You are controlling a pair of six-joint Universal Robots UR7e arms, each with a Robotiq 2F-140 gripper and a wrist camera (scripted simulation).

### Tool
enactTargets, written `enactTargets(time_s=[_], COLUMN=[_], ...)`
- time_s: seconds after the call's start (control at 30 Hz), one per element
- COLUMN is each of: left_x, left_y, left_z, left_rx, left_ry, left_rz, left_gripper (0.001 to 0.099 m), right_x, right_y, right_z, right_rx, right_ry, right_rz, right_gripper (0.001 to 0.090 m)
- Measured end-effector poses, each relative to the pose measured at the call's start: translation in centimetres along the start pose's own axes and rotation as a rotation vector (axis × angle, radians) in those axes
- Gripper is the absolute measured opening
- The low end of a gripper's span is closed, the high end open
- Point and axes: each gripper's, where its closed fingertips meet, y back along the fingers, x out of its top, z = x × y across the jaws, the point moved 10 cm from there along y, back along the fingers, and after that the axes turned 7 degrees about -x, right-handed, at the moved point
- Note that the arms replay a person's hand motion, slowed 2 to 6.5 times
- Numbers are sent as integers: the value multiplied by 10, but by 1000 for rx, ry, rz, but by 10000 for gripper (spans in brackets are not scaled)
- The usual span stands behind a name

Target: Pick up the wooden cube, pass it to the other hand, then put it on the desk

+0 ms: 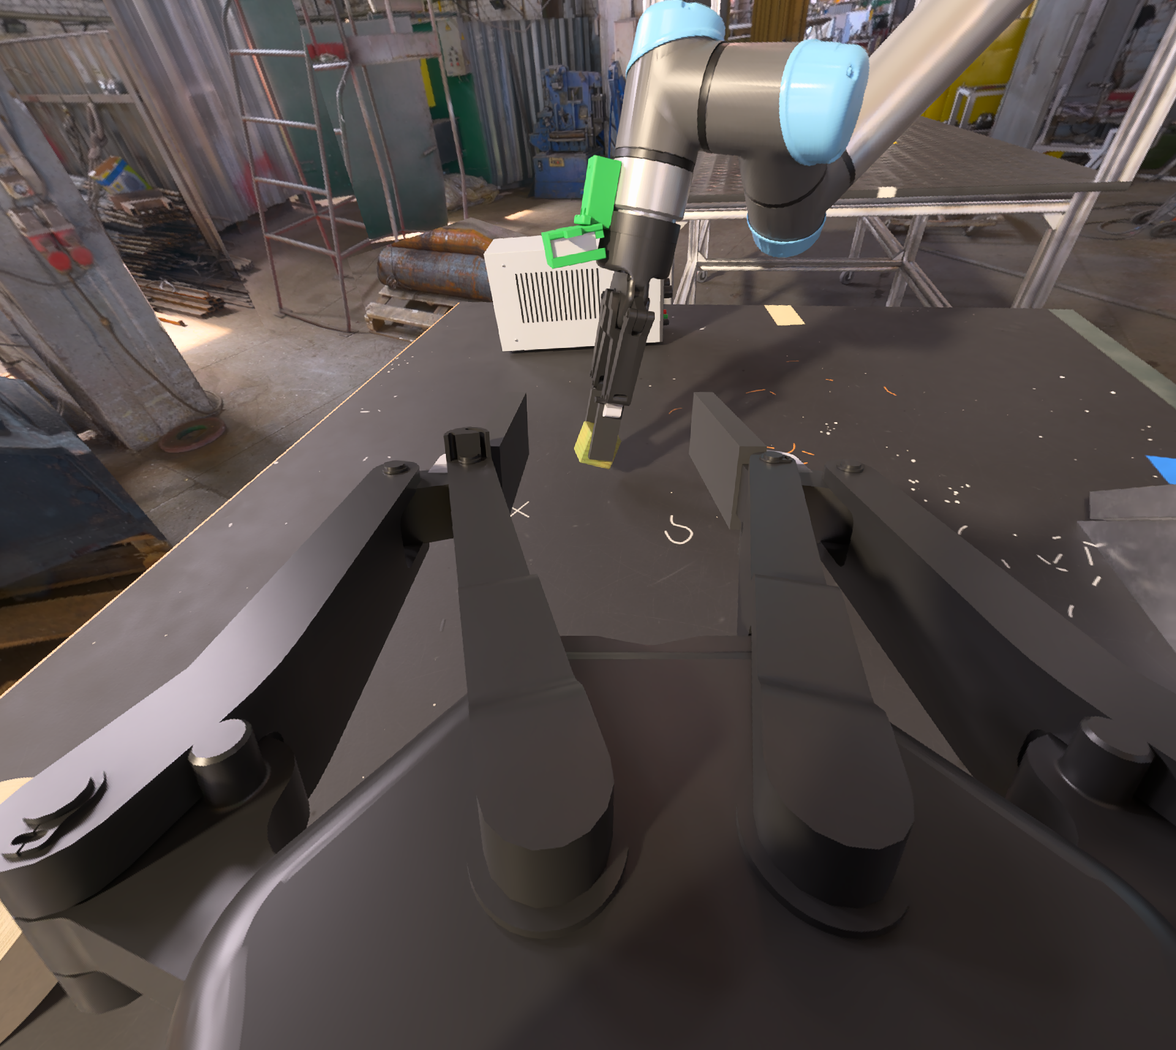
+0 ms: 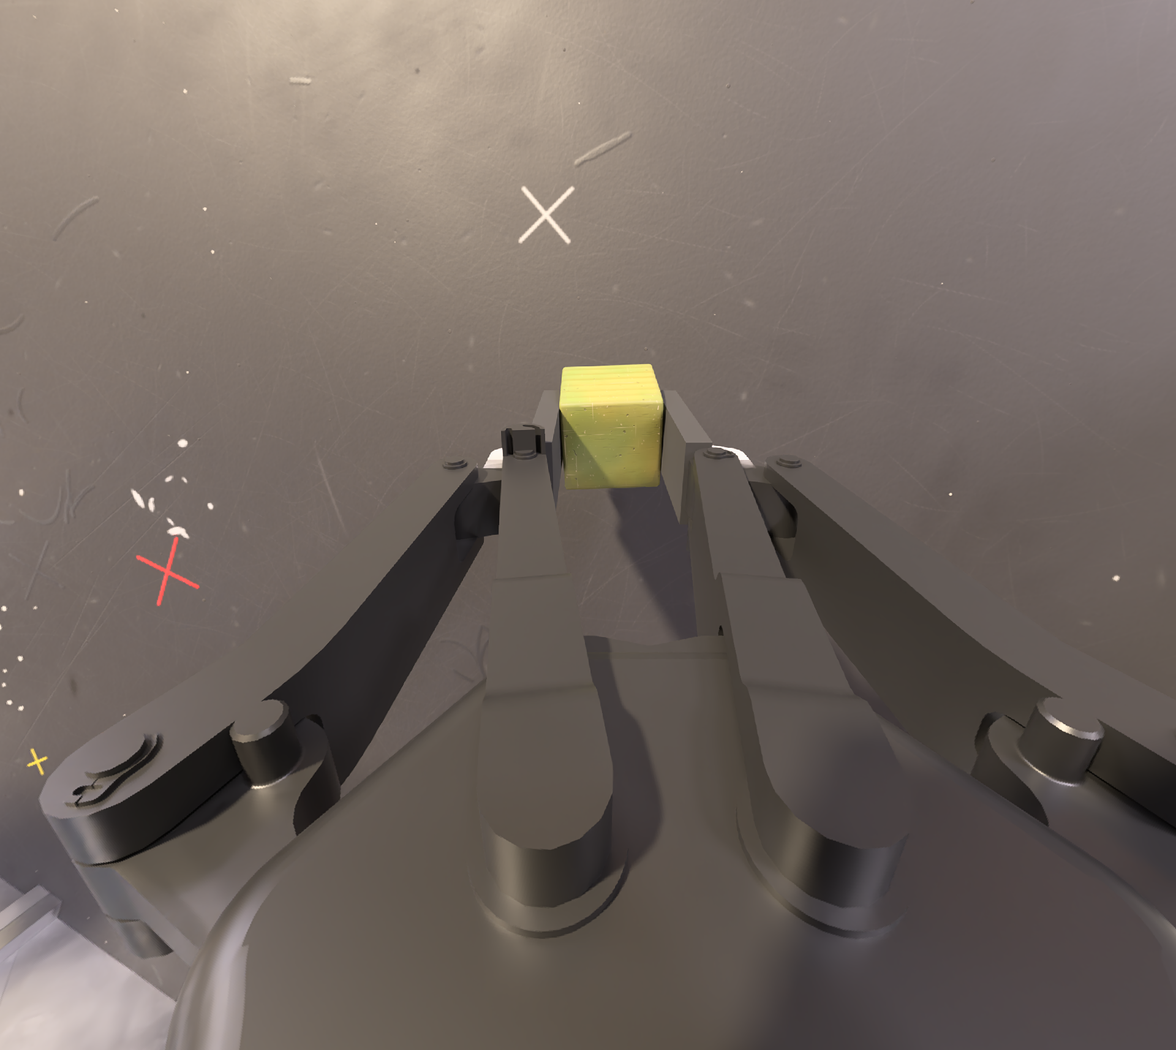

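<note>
Right end effector [image 2: 611, 434] is clamping the wooden cube [image 2: 609, 426] near the white cross [image 2: 545, 215]; left end effector [image 1: 611, 440] is gaping wide, both wrist views showing the cube just above the bench [image 1: 827, 421].

Cube [image 2: 609, 434]: yellow-green painted wood, faint grain lines, matt with scuffs. Right gripper [image 2: 611, 446]: dark grey metal, satin sheen on pins. Surface [image 2: 827, 192]: dark matt sheet, scratched, chalk marks, pale specks. Arm [image 1: 700, 115]: brushed silver metal, glossy blue plastic caps.
</note>
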Motion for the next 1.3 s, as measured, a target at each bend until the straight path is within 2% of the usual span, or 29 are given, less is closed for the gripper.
enactTargets(time_s=[0.73, 1.3], left_x=[-1, -4], left_y=[0, 3], left_z=[1, -1], left_rx=[14, 54], left_ry=[-18, -16], left_rz=[-49, -96], left_gripper=[578, 573], right_x=[3, 6], right_y=[-17, -21], right_z=[-8, -12], right_rx=[-69, -108], right_ry=[21, 36], right_rz=[-64, -57], right_gripper=[390, 380])
